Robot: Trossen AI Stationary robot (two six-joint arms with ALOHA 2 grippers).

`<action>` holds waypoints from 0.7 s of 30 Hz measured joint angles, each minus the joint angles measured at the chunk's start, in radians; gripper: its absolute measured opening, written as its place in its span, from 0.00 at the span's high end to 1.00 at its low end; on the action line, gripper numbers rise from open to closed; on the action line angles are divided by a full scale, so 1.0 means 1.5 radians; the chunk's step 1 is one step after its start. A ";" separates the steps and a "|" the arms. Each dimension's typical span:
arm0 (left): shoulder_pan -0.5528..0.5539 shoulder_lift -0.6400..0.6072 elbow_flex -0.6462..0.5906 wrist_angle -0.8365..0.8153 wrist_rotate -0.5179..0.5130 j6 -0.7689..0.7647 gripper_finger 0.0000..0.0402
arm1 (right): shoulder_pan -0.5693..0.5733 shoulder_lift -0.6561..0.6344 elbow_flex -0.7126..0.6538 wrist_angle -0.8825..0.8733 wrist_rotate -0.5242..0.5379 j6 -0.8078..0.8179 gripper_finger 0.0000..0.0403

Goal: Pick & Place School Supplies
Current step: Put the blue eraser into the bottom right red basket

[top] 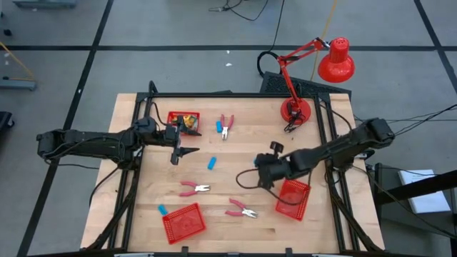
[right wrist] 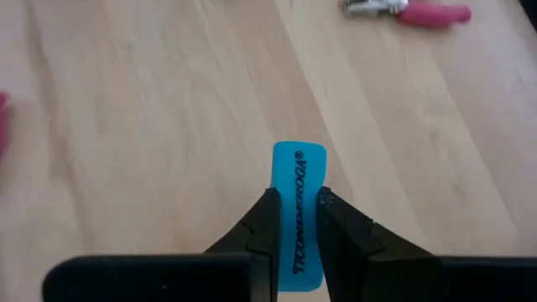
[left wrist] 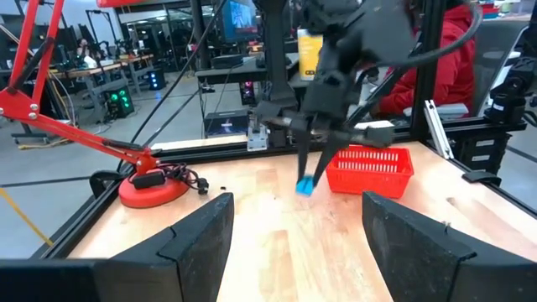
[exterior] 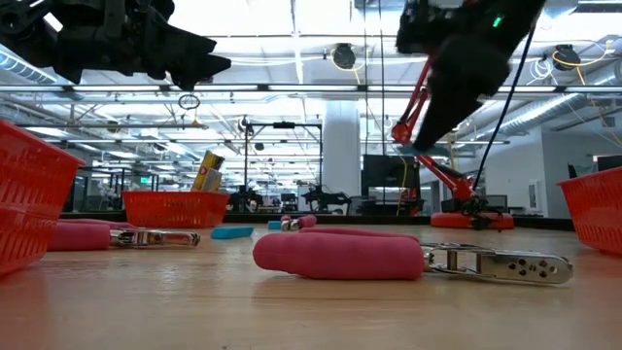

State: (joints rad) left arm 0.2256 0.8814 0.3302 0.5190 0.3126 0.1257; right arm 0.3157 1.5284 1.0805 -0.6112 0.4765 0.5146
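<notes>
My right gripper (right wrist: pixel 298 210) is shut on a light-blue block (right wrist: pixel 298 180) above the middle of the table (top: pixel 235 153). It also shows in the high view (top: pixel 258 173), and the block (left wrist: pixel 304 186) shows below the fingers in the left wrist view. My left gripper (top: pixel 186 154) hangs open and level over the table's left half, nothing between its fingers (left wrist: pixel 298 222). Two blue blocks (top: pixel 212 163) (top: pixel 219 127) lie flat on the wood, another (top: pixel 162 210) near the front left. Three pink-handled pliers (top: pixel 226 125) (top: pixel 194 188) (top: pixel 243 209) also lie flat. My right gripper pinches the light-blue block by its two long edges (right wrist: pixel 295 231) between its two fingers (right wrist: pixel 267 220). The fingers slant down from above. The block's printed face is up, its free end (right wrist: pixel 299 155) sticks out past the fingertips, and it is clear of the table.
Three red mesh baskets: one at the back left (top: pixel 183 121) with yellow pieces, one front left (top: pixel 184 221), one front right (top: pixel 293 198) beside my right arm. A red desk lamp (top: pixel 314 68) stands on its base (top: pixel 295 111) at the back right. Black rails frame the table.
</notes>
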 joint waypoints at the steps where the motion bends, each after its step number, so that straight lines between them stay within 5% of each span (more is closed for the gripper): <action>1: 0.000 0.000 0.000 0.000 0.000 0.000 0.34 | 0.014 0.000 0.017 -0.039 0.002 0.023 0.89; 9: 0.000 0.000 0.000 0.000 -0.005 0.001 0.34 | 0.112 0.000 0.140 -0.307 -0.007 0.221 0.89; 21: 0.000 0.000 0.000 0.000 -0.005 0.001 0.34 | 0.174 0.020 0.145 -0.432 -0.264 0.386 0.89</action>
State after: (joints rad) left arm 0.2256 0.8814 0.3302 0.5188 0.3044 0.1265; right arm 0.5768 1.5579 1.2987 -1.2600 0.0802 1.0933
